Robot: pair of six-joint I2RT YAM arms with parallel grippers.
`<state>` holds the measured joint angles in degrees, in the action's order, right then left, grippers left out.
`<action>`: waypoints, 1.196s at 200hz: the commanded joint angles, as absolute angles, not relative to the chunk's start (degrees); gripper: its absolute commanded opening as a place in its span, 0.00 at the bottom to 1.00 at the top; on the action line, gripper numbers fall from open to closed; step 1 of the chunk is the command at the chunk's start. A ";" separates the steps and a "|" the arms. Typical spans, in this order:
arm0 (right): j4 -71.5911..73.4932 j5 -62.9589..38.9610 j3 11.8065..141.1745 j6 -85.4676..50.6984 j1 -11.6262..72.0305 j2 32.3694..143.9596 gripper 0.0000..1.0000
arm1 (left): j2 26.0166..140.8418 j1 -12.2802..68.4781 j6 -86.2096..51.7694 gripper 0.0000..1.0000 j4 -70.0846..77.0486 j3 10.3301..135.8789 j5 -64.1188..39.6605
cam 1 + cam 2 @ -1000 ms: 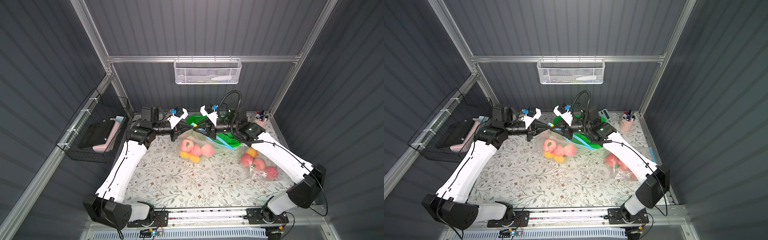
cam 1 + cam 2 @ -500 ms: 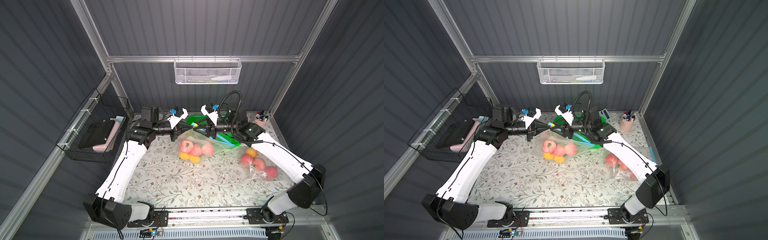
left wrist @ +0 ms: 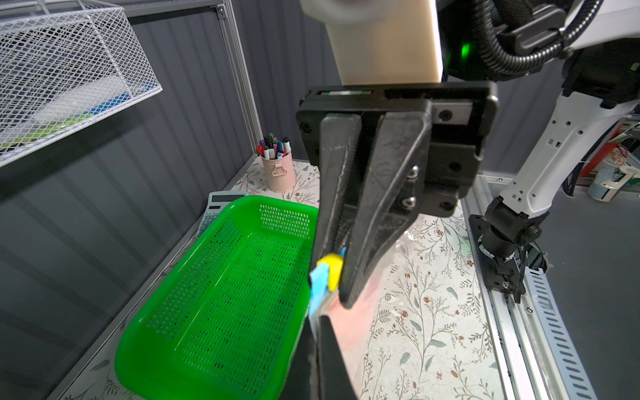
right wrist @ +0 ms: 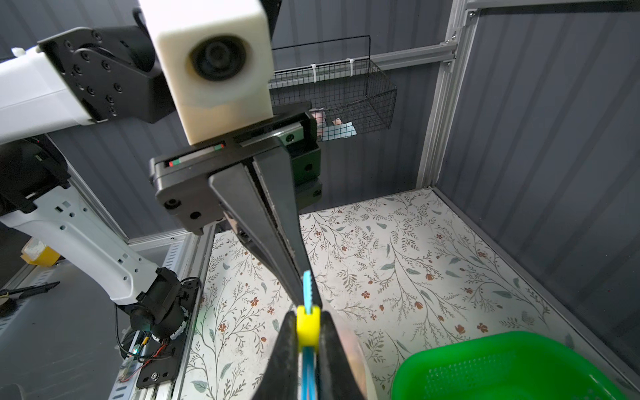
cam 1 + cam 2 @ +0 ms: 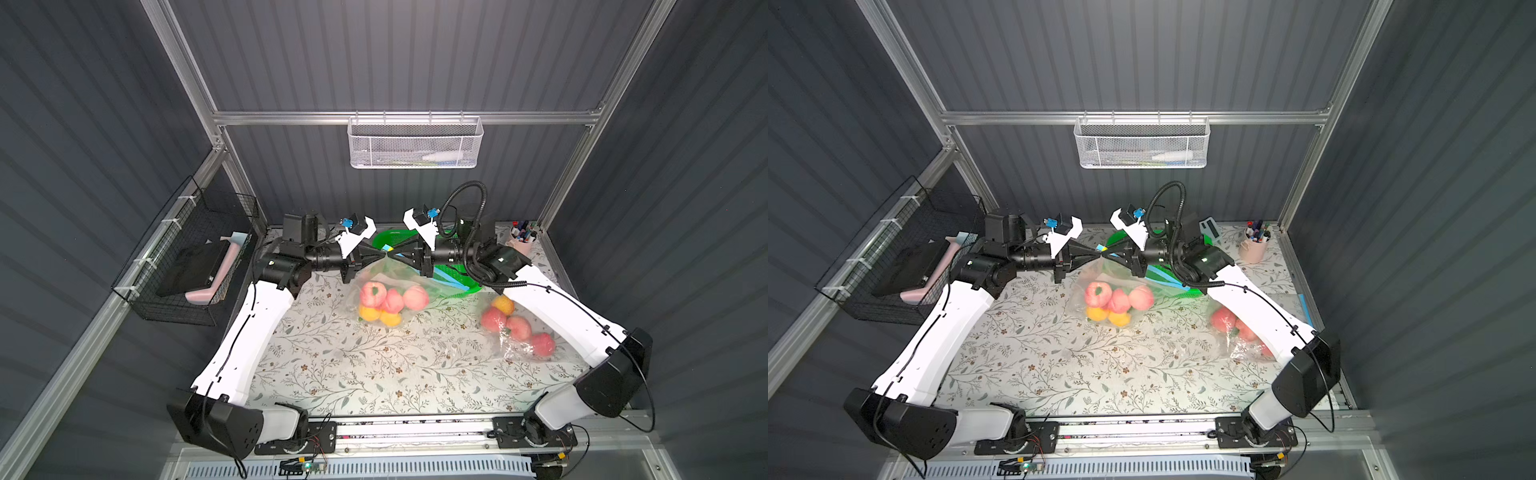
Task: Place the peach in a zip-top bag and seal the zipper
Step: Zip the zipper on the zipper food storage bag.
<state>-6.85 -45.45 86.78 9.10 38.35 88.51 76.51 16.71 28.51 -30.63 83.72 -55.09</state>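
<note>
Right tool (image 4: 307, 320) pinches clear bag's (image 5: 390, 278) yellow slider (image 4: 307, 330).

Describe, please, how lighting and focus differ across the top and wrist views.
In both top views the table centre is brightly lit, the walls dark, and the second fruit bag glints. In the left wrist view the left gripper is a dark blur and the zip-top bag a pink smear. In the right wrist view the yellow slider is fairly sharp, the right gripper soft.
</note>
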 commanded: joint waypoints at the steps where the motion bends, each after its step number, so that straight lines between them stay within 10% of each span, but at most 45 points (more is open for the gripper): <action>1: -7.18 -47.88 86.61 11.04 38.30 87.30 0.04 | 74.28 16.52 29.17 0.12 -31.77 83.10 -56.29; 33: -8.51 -50.89 87.51 12.47 38.26 87.44 0.04 | 74.18 16.52 29.49 0.20 -31.43 82.92 -59.11; 80: -10.35 -51.73 88.67 12.99 38.30 88.24 0.04 | 75.41 16.53 29.20 0.00 -31.68 84.20 -60.35; 239: -23.75 -49.04 90.30 22.50 35.49 87.41 0.08 | 71.29 16.39 18.81 0.00 -26.29 82.81 -50.35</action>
